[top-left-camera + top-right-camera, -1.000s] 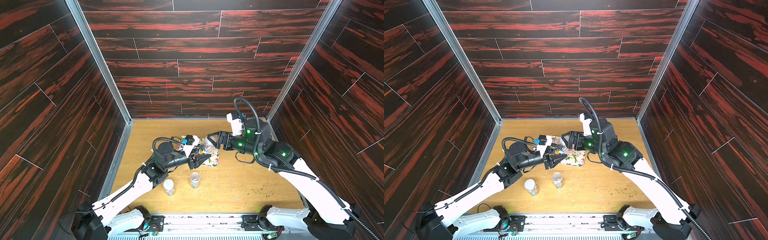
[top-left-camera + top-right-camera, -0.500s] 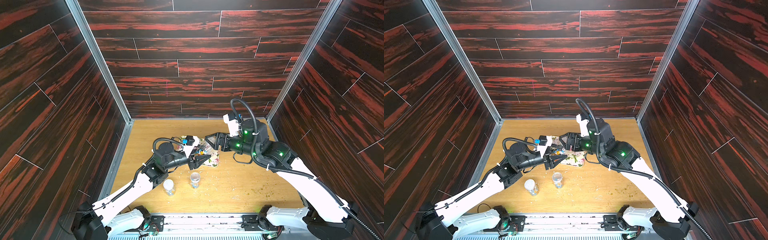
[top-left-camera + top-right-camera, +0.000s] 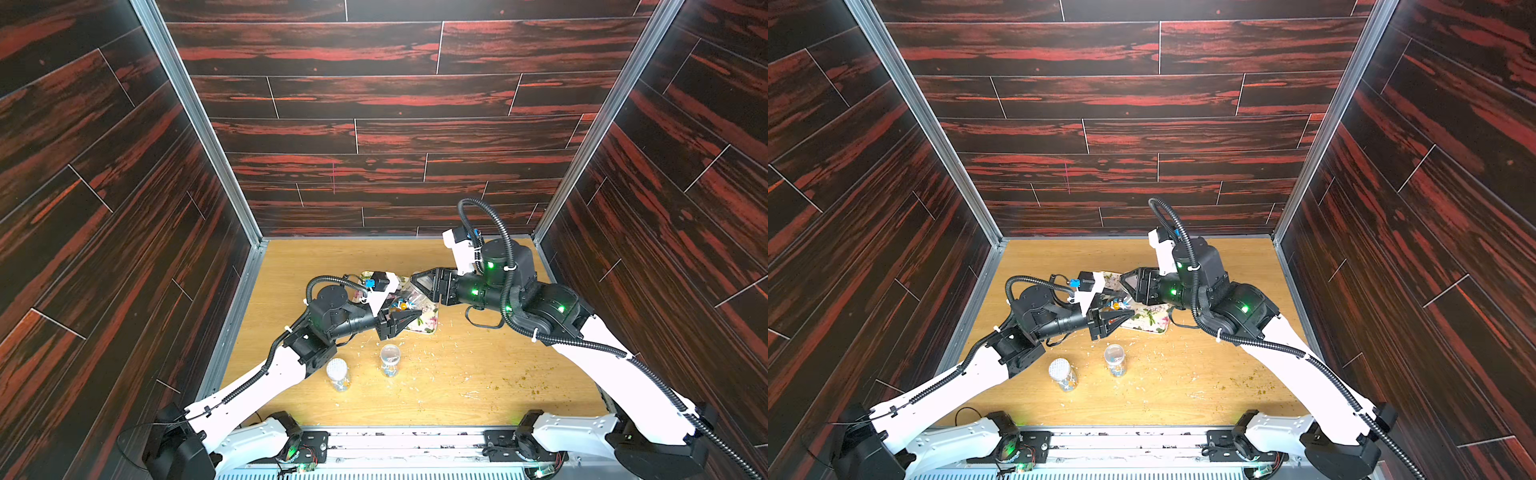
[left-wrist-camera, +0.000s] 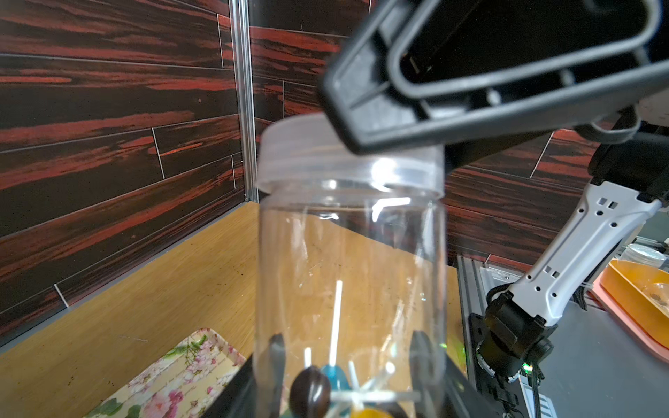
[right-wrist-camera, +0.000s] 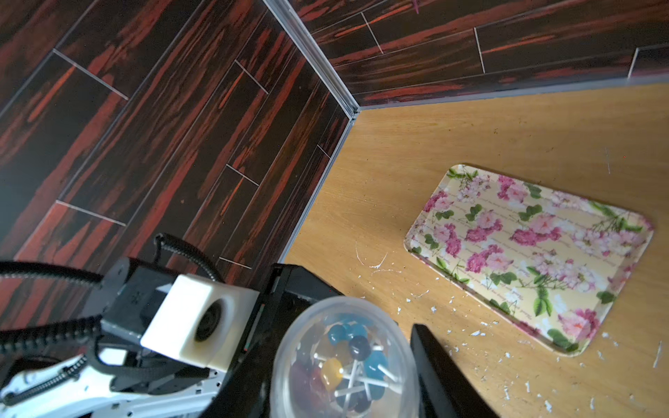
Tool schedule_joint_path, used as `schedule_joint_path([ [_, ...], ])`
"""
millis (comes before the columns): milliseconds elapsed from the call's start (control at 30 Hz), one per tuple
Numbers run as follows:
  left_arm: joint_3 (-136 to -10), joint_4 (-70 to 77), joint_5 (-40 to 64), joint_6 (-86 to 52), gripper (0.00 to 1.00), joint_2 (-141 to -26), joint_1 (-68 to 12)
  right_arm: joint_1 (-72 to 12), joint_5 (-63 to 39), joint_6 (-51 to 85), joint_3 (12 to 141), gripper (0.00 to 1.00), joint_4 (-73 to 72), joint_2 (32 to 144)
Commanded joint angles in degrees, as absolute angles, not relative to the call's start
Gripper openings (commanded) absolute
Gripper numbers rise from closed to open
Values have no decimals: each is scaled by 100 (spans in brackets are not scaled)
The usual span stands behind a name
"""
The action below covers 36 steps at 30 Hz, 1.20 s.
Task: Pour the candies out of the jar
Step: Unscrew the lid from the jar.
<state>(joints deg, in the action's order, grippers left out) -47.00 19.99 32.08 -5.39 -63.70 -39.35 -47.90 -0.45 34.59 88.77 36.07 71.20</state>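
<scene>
1. Though strewn with crumbs (image 5: 452, 300), stretches wall to wall as a pale wooden table (image 3: 457, 407), bearing everything else
2. Reaches in from the right as the right gripper (image 3: 417, 286), jaws spread to about the width of the translucent lid (image 4: 347, 159) and set astride it, with one finger (image 4: 369, 115) across its top; cannot tell whether gripping it or just clear
3. Comes in from the left as the left gripper (image 4: 348, 354), clamped on the jar (image 4: 347, 253) low on its body, with fingers (image 4: 277, 358) against either side of the clear wall
4. Lies flat on the table as a floral tray (image 5: 525, 253), pink blooms on cream, partly hidden under both grippers in both top views
5. Hangs clear of the table between the grippers as that jar, high above the tray's level; cannot tell whether right over it or off to one side
6. Stand upright near the table's front edge as a small jar (image 3: 337, 372) and a second small jar (image 3: 390, 358), apart from the tray
7. Rest inside the held jar at its bottom end, by the left gripper's fingers, as the candies (image 5: 353, 365): blue, amber and dark balls on thin pale sticks
8. Fleck the wood as those crumbs, pale around the tray, greenish nearer the right arm
</scene>
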Motion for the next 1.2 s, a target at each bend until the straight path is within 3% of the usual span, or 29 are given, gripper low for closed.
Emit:
schedule_joint_path([
  [0,-4720,2145,3241,-572,42,-6275,-3928,-4819,-86,2915,8707,52,3469,6989],
  [200,-4729,2161,3254,-587,42,-6267,-3928,-4508,-460,2026,8495,47,3286,6906],
  [433,-4705,2156,3248,-598,42,-6216,-3929,-3567,-2690,1144,7642,47,2118,6592],
  [667,-4711,2141,3252,-598,42,-6196,-3929,-2715,-4153,624,7334,45,1509,6666],
  [1000,-4737,2170,3278,-601,42,-6231,-3927,-2575,-4563,-162,7613,46,1420,6974],
  [1067,-4728,2170,3279,-596,42,-6231,-3924,-2567,-4528,-172,7693,50,1482,7018],
  [1167,-4707,2179,3272,-595,42,-6218,-3929,-2567,-4396,-14,7744,65,1536,7014],
])
